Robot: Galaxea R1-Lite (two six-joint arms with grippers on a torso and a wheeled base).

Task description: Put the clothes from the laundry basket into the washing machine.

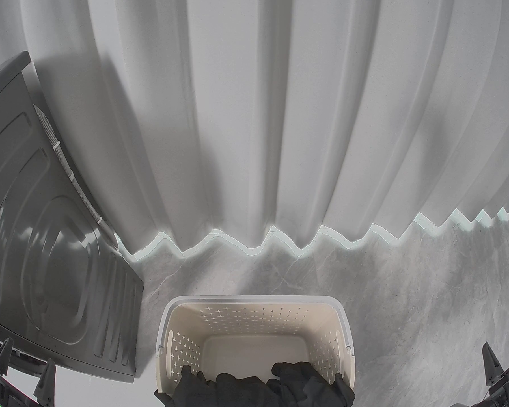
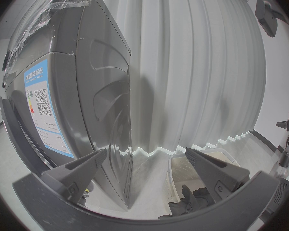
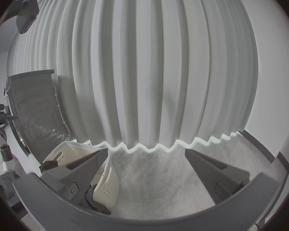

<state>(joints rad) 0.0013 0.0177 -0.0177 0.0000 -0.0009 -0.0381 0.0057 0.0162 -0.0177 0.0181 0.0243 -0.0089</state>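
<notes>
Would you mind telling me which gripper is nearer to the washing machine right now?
Left. The left gripper is open right beside the washing machine; the right gripper is open on the far side of the laundry basket.

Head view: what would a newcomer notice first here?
The pleated white curtain hanging across the back, down to the grey floor. Then the cream laundry basket at the near centre, with black clothes heaped over its near rim. The grey washing machine stands to the robot's left of it.
</notes>
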